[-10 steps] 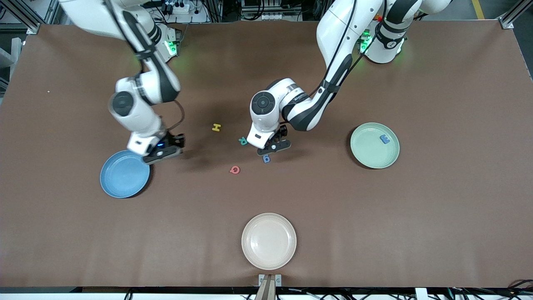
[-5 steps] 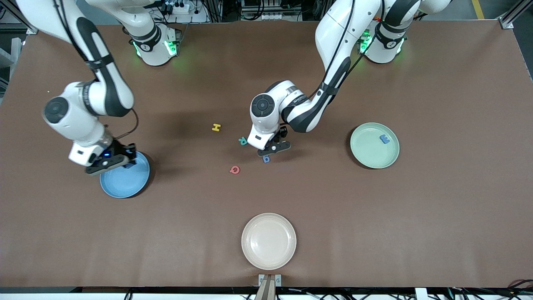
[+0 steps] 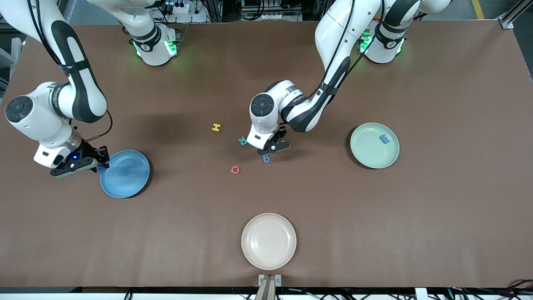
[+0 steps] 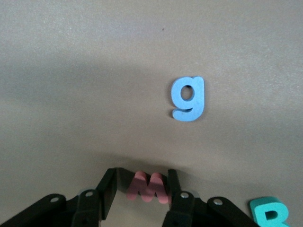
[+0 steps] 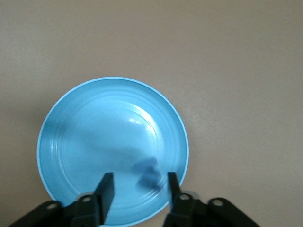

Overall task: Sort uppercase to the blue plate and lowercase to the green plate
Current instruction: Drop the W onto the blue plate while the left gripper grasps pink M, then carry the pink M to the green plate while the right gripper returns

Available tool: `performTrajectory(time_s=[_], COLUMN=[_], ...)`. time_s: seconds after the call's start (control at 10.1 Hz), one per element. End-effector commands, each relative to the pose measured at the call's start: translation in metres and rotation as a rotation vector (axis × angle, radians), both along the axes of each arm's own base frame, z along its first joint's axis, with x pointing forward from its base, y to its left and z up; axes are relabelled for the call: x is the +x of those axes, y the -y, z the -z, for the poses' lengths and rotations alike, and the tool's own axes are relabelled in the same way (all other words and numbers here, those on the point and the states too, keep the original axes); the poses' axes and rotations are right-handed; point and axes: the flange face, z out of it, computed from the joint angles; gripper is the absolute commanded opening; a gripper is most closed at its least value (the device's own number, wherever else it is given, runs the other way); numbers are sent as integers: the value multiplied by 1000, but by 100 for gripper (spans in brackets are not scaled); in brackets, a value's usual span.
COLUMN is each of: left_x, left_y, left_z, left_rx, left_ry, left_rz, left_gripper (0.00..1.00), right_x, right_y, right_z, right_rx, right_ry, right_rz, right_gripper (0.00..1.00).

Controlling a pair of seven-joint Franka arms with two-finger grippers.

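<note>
At the front view's mid-height, the right gripper (image 3: 100, 163) hangs over the glossy round blue plate (image 3: 125, 183). Only its wrist view shows the jaws wide apart, with a blurred blue M (image 5: 147, 172) loose between them. At centre, the left gripper (image 3: 272, 146) sits low on the surface. Its wrist view shows parted jaws straddling the matte foam red w (image 4: 147, 187), near the blue g (image 4: 189, 99).

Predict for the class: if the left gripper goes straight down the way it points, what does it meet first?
Probably the red w, which already sits between the left gripper's open fingers, with the table right under it; exact height is unclear.
</note>
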Motion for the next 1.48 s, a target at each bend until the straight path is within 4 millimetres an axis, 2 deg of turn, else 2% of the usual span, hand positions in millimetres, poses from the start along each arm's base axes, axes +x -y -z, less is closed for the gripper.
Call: performTrajectory(time_s=[0.0, 0.3, 0.39, 0.49, 0.69, 0.89, 1.09, 1.38], left_x=[-3, -10, -11, -11, -12, -12, -11, -5], left_y=[5, 8, 8, 9, 10, 10, 9, 3], left_z=[3, 13, 14, 13, 13, 13, 12, -4], left_rx=[-8, -2, -1, -2, -1, -1, -2, 8], left_ry=[-18, -35, -36, -35, -36, -36, -35, -40], left_rz=[-14, -21, -21, -23, -45, -47, -47, -43], left_gripper=[52, 52, 50, 46, 30, 17, 16, 14], right_x=[7, 8, 8, 6, 5, 5, 7, 15], right_y=[-5, -14, -25, -35, -47, -50, -56, -56], right_z=[-2, -2, -3, -2, -6, -5, -13, -34], right_rx=[10, 18, 26, 37, 44, 46, 54, 65], right_ry=[2, 2, -1, -34, -48, -49, -36, -54], right_rz=[16, 38, 62, 82, 94, 103, 142, 180], right_gripper=[100, 100, 100, 100, 100, 100, 100, 100])
